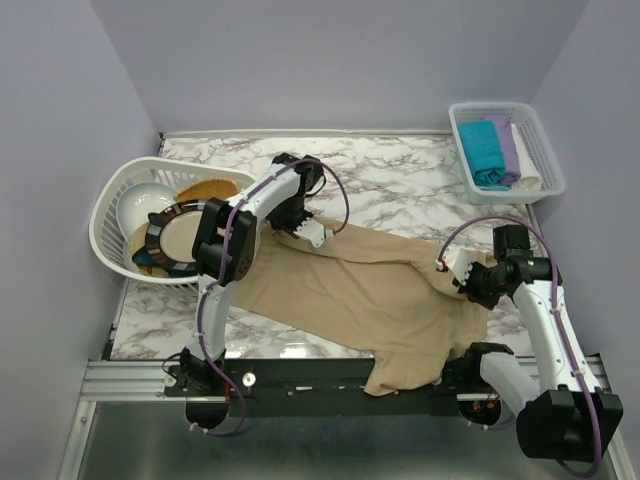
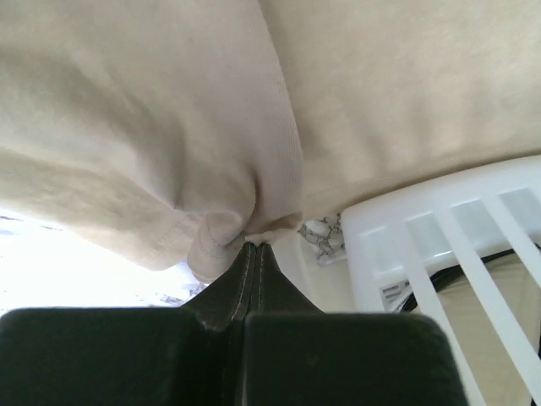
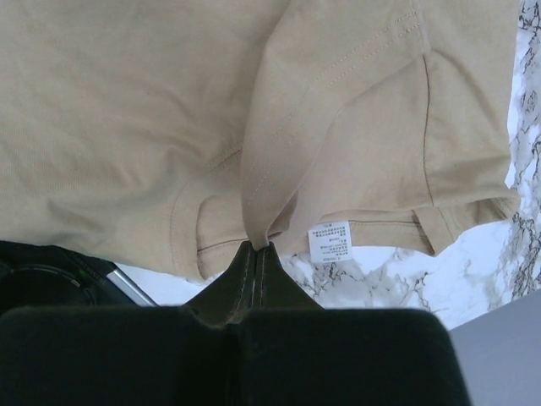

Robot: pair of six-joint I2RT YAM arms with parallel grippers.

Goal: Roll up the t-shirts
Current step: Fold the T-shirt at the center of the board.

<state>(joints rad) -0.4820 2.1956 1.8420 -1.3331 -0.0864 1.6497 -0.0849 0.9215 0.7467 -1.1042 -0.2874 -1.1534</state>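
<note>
Left pincer point(image 2: 254, 245) pinching beige t-shirt point(image 1: 370, 290) fold; right pincer point(image 3: 260, 245) pinching hem; label point(image 3: 329, 241) shows only right wrist view.

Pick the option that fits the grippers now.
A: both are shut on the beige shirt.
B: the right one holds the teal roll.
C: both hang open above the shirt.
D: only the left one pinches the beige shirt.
A: the wrist views show the left gripper and the right gripper each closed on a fold of the beige t-shirt.
</note>
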